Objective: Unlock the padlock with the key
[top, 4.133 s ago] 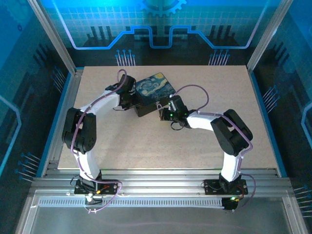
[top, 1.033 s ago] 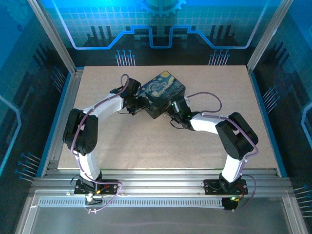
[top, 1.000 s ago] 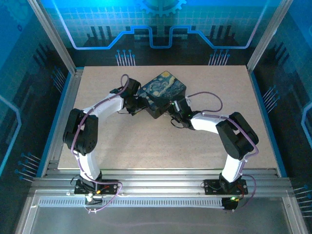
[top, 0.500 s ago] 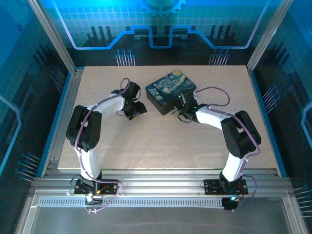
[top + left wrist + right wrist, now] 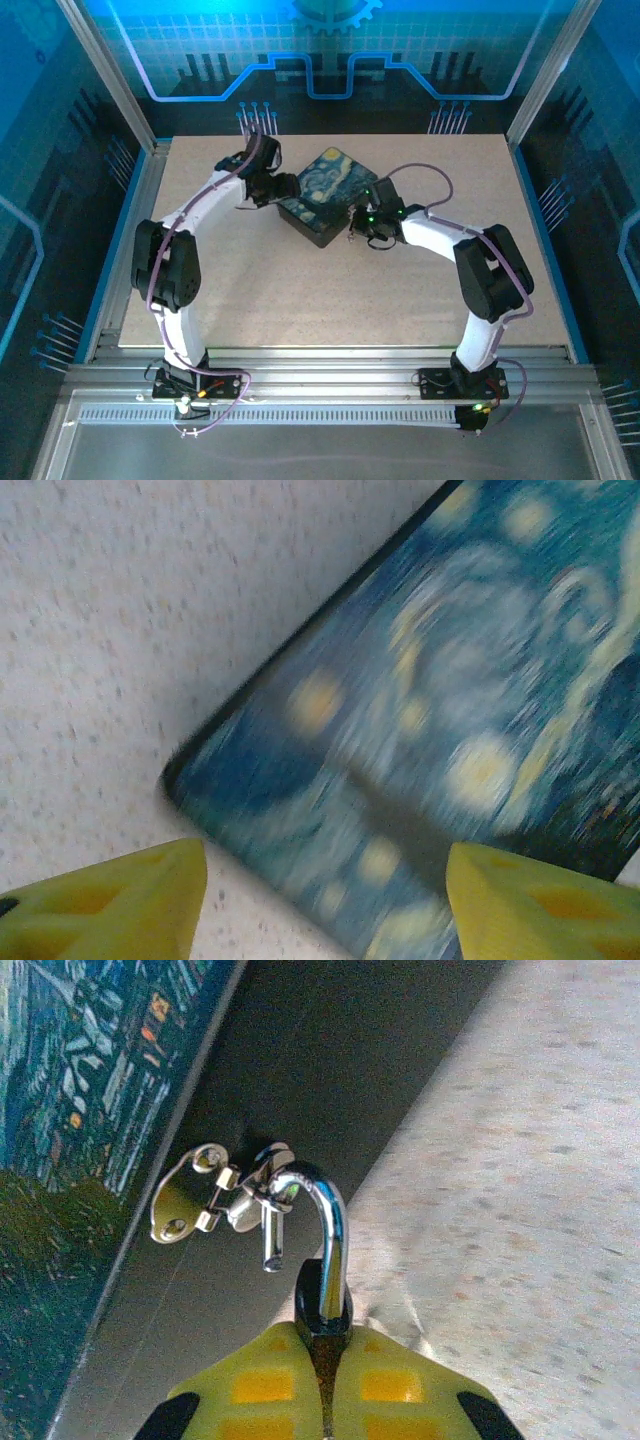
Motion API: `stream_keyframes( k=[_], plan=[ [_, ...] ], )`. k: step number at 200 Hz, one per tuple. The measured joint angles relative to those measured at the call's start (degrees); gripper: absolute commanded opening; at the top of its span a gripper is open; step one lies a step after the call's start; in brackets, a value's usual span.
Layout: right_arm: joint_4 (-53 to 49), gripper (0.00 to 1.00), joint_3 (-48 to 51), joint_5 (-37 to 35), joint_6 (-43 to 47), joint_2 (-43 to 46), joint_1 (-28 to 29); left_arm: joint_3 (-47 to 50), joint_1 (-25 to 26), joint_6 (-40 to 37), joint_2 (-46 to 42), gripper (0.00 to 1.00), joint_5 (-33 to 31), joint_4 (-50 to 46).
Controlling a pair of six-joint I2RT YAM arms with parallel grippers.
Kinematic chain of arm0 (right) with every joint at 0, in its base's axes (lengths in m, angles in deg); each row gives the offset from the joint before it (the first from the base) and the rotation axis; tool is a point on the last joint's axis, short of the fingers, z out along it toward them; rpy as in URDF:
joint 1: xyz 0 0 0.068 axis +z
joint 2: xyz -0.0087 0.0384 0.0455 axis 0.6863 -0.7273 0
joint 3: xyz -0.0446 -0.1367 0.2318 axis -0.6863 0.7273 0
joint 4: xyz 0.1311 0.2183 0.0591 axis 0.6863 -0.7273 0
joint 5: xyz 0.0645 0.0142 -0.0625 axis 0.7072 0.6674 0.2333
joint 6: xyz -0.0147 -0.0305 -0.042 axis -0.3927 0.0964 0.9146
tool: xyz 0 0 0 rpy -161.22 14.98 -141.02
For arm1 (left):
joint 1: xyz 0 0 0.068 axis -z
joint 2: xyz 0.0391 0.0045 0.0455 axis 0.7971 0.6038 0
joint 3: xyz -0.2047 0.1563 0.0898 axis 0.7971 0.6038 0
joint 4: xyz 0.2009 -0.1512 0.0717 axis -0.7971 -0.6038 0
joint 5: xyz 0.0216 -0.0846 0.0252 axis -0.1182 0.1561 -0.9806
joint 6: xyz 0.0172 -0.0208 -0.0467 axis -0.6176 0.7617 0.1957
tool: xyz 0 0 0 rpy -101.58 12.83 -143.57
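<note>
Your right pincer grips the padlock, hooked at the latch of the box; your left pincer hangs open above the painted lid.

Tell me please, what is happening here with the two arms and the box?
The right gripper is shut on the padlock, which is hooked through the hasp on the side of the painted box. The left gripper is open over a corner of that box, holding nothing.
</note>
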Motion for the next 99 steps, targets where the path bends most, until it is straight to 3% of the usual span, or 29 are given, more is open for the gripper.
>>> stream_keyframes(
  k=[47, 99],
  plan=[
    [-4.44, 0.01, -4.07, 9.35, 11.37, -1.27, 3.89, -3.98, -1.38, -5.75, 2.97, 0.65, -0.42, -0.26],
    [-8.7, 0.02, -4.92, 8.83, 14.51, -2.73, 4.02, 4.22, 0.74, -7.43, 0.66, 0.65, -5.6, -0.37]
  ],
)
